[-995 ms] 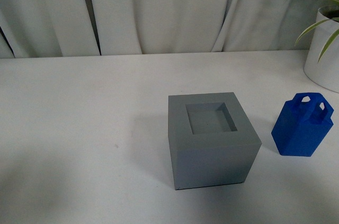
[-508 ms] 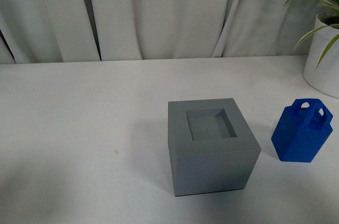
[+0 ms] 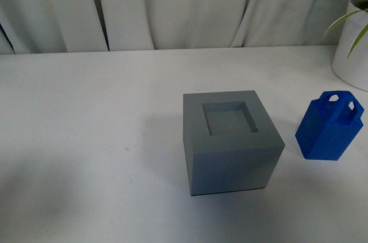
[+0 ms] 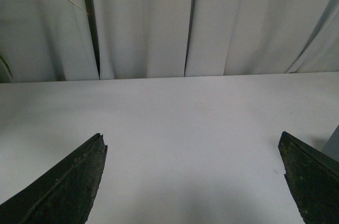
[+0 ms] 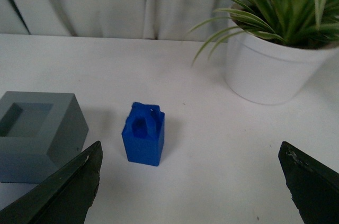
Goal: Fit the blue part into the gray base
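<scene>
— White tabletop [image 3: 86,111], pale pleated curtain [image 3: 172,7] behind. Where's the work?
— Bright blue plastic block with two arched loops on its tapered top [image 3: 329,128] stands upright to the right of the matte gray plastic cube [image 3: 230,145]. They don't touch; bare table lies between. The cube's square recessed pocket [image 3: 229,118] faces up, empty.
— Tools?
— Left gripper [image 4: 190,136]: jaws spread wide, nothing held, only bare table ahead. Right gripper [image 5: 190,144]: equally wide and empty, blue block in sight ahead, not yet between the jaws.
— Handling?
— My guess: rigid, light, smooth-skinned. No crush risk, but it could slip or tip. Take the flat side walls below the taper, square on; the loops look thin for a pinch.
— Room?
— White round plant pot [image 5: 270,70] sits beyond the block, well apart, with green leaves [image 5: 265,1] spreading above it. The path across to the pocket looks open. The fit seems snug, and the block looks turned relative to the cube, so the corners need lining up.
</scene>
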{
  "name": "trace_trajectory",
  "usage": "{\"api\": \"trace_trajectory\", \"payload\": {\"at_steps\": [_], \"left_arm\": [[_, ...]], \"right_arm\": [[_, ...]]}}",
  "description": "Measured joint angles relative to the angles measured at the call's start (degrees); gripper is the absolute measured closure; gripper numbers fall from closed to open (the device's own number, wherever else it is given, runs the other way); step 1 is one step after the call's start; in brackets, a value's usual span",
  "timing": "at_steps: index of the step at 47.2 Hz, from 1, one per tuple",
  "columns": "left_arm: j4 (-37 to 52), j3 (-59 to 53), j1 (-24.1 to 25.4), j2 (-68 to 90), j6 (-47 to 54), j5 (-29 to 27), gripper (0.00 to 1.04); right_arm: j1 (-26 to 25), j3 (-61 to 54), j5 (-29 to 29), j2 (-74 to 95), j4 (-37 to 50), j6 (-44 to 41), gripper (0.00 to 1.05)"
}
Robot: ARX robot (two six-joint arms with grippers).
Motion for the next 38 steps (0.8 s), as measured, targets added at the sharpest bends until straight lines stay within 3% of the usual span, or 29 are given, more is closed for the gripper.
{"api": "trace_trajectory", "payload": {"at_steps": [6,11,19,31,38], "left_arm": [[0.0,0.0,0.0,0.0,0.0,0.0,0.06],[0.0,0.0,0.0,0.0,0.0,0.0,0.06],[0.0,0.0,0.0,0.0,0.0,0.0,0.06],[0.0,0.0,0.0,0.0,0.0,0.0,0.06],[0.0,0.0,0.0,0.0,0.0,0.0,0.06]], "right_arm": [[-1.7,7.1,-8.1,11.8,1.0,-2.8,0.07],[-3.3,17.5,-15.3,25.9,-1.5,-10.1,0.07],[-3.3,34.4,-22.6,42.2,-19.8,-27.5,0.07],[0.2,53.5,-14.8,59.2,-47.4,-56.2,0.07],[3.1,62.3,-8.4,66.9,-55.2,-66.4,0.07]]}}
